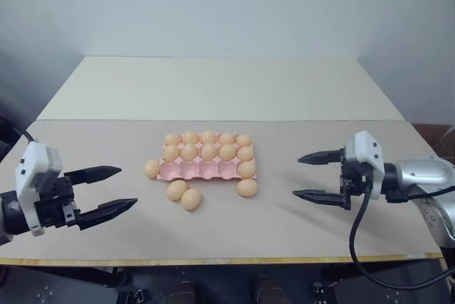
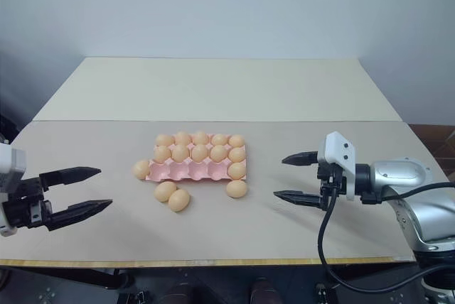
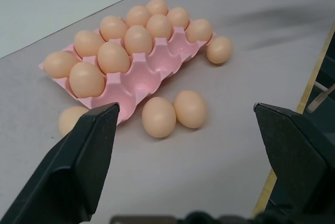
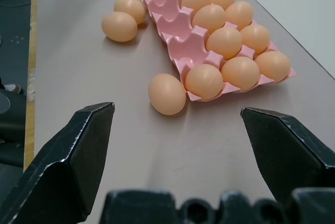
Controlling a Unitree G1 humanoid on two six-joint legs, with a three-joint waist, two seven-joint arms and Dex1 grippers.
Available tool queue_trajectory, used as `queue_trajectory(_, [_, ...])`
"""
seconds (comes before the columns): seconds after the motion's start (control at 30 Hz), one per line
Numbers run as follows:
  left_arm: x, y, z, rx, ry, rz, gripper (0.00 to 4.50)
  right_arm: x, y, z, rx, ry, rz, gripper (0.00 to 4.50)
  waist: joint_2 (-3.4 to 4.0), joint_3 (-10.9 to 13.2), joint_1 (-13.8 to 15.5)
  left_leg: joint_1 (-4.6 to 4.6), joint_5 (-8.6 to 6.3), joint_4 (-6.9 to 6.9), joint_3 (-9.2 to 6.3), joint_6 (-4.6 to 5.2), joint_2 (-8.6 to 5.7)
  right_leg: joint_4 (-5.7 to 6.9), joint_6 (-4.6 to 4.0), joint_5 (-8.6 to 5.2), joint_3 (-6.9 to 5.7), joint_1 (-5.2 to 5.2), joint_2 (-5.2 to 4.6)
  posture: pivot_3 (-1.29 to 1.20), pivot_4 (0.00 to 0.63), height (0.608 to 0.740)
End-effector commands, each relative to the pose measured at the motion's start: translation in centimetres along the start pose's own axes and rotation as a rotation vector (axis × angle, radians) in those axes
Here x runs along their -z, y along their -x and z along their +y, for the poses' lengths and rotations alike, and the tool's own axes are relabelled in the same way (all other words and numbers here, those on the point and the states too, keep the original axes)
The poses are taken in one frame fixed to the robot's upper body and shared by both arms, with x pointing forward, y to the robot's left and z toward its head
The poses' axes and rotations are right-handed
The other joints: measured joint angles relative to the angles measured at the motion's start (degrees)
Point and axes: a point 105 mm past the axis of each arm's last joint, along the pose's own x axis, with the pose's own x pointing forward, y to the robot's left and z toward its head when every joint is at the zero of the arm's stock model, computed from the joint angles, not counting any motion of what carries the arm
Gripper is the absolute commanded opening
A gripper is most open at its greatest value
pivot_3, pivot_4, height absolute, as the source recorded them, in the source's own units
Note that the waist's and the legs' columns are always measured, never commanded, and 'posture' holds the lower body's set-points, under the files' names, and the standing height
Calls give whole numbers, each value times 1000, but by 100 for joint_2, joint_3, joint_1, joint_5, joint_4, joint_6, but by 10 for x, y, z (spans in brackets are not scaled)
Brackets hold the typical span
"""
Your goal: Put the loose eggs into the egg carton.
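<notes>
The bench carries the pale-pink egg carton at its middle, well back from the front edge. Eleven eggs fill its two back rows and the right end of its front row. The left pincer and right pincer hover gaping and empty off either end. Four loose eggs lie around the carton: one touching its left end, two by its front edge, one at its front right corner.

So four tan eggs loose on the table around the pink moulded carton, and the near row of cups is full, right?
No, the pale-pink moulded egg carton's near row holds one egg at its right end; four cups sit empty, as the left eye view shows. The four loose tan eggs are right.
</notes>
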Motion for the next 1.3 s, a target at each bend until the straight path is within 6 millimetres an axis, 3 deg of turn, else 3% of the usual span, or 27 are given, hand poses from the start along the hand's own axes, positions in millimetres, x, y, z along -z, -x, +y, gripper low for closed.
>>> queue_trajectory(0.03, [-10,5,1,-11,-4,-33,4470,-13,6,0,12,69,-26,4500,0,0,1,0,0,0,0,0,0,0,0,0,0,0,0,0,150,740])
queue_trajectory(0.63, [-8,-12,-9,131,-56,-19,4470,-14,5,-2,-7,117,19,4500,0,0,1,1,0,0,0,0,0,0,0,0,0,1,0,0,150,740])
queue_trajectory(0.83, [-7,-23,-17,241,-57,-2,4470,-5,-19,10,-43,168,57,4500,0,0,-1,0,0,0,0,0,0,1,0,0,0,-1,1,0,150,740])
queue_trajectory(1.0, [-5,-32,-19,319,-80,29,4470,10,-52,19,-66,292,118,4500,0,0,-3,-1,0,0,0,0,-1,1,0,0,0,-3,1,0,150,740])
queue_trajectory(1.3, [-3,-38,-15,328,-78,12,4470,17,-96,10,-29,360,160,4500,1,0,0,-5,0,0,0,0,-1,2,0,0,0,-7,1,0,150,740])
